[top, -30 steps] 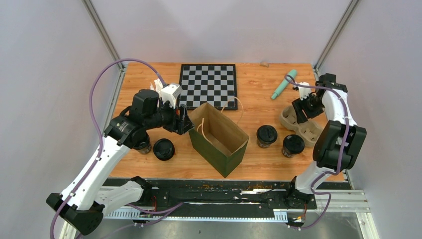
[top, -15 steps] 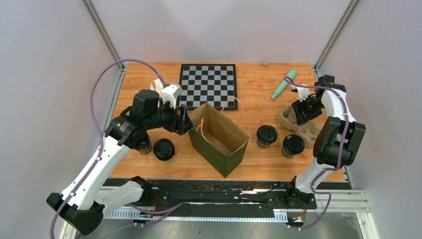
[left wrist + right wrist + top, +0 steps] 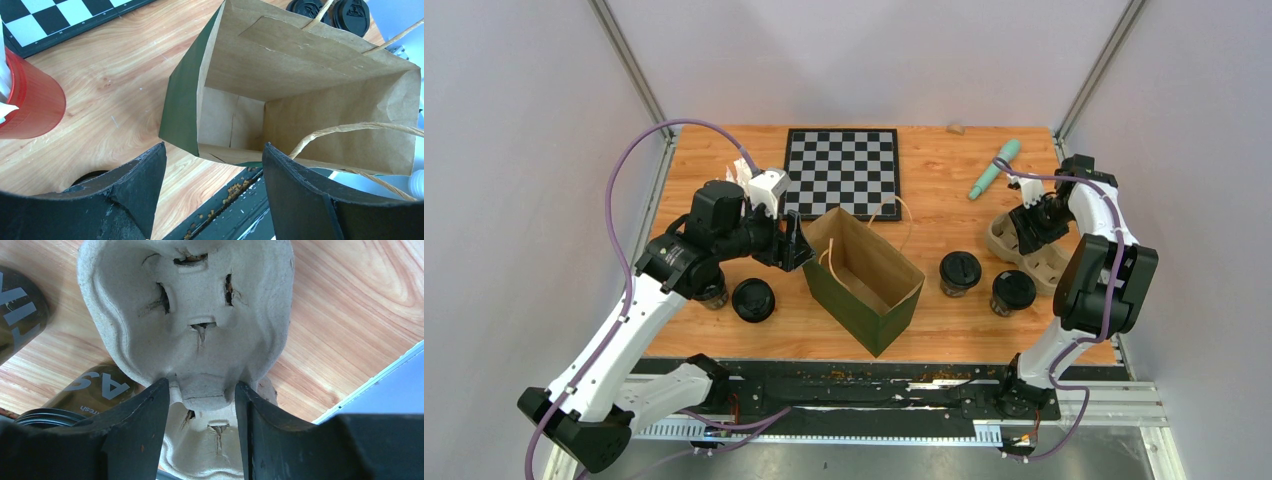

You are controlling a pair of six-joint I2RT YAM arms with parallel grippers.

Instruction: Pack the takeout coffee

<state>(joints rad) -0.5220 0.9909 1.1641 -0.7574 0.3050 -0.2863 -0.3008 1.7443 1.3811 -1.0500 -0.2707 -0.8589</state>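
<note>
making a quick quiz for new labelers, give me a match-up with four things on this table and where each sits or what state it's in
Things:
1. paper bag
2. chessboard
3. pulp cup carrier
4. teal pen-shaped tool

Places or states:
A. lying near the table's far right corner
B. straddled by the right gripper
C. standing open, mid-table
D. flat at the far edge, centre

Pairs: 1-C, 2-D, 3-B, 4-A

You face a wooden table (image 3: 939, 190) boxed in by plain, pale walls (image 3: 854, 50) on three sides, metal posts (image 3: 631, 65) rising from its far corners, under soft, even light.
</note>
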